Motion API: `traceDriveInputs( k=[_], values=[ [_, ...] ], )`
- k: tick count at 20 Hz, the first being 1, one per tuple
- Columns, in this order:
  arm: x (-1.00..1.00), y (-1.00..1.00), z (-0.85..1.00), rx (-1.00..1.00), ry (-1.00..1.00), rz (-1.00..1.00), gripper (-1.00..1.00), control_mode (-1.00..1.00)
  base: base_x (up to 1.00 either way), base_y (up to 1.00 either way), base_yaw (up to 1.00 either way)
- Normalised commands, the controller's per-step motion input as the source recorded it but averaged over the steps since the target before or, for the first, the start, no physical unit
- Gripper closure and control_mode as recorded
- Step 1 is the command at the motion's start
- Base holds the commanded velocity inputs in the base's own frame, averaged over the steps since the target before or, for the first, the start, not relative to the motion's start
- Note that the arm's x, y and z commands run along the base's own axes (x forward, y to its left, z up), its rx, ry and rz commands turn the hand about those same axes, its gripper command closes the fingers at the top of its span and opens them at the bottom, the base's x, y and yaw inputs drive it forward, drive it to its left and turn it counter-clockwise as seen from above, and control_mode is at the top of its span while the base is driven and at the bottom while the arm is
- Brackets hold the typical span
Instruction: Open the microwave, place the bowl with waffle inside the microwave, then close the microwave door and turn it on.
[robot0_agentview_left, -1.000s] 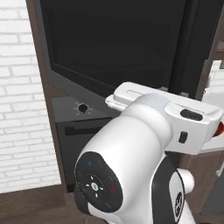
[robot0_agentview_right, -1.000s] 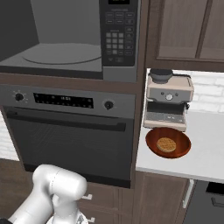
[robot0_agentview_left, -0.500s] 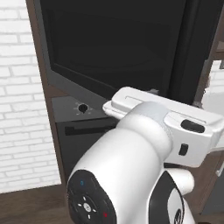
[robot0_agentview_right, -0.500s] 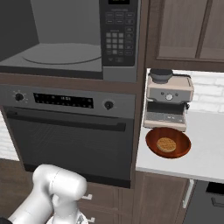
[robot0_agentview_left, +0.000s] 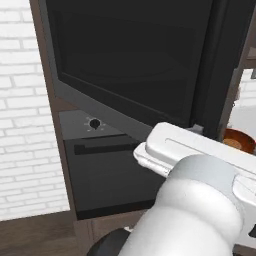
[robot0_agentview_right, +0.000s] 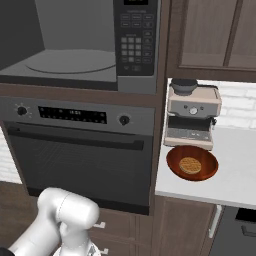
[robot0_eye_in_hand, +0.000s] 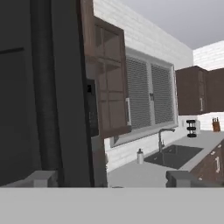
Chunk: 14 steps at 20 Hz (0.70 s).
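Now microwave door swung open, cavity bare. Gripper fingers spread wide, holding nothing. Next: reach to the bowl with waffle near counter's front edge; grip the rim level.

The arm was clad in glossy white shells with rounded, bulbous housings; a flat, pale slab-shaped link with softly bevelled edges crossed at 3 o'clock in the left base view, and a dark, near-black joint ring showed at 6 o'clock. In the right base view the arm was a smooth white elbow with a domed cap at 7 o'clock. The fingertips were small, blocky and grey, with squared tops.
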Motion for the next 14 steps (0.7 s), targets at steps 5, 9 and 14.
traceDriveInputs(
  k=[5,9,14],
  values=[
    [-0.33,-0.54,0.00,0.28,0.00,0.24,-1.00,-1.00,0.00,0.00,0.00],
    [0.00,-0.95,-0.05,0.45,0.08,0.34,-1.00,-1.00,0.00,0.00,0.00],
    [0.00,-0.84,-0.25,0.54,0.16,0.40,-1.00,-1.00,0.00,0.00,0.00]
  ],
)
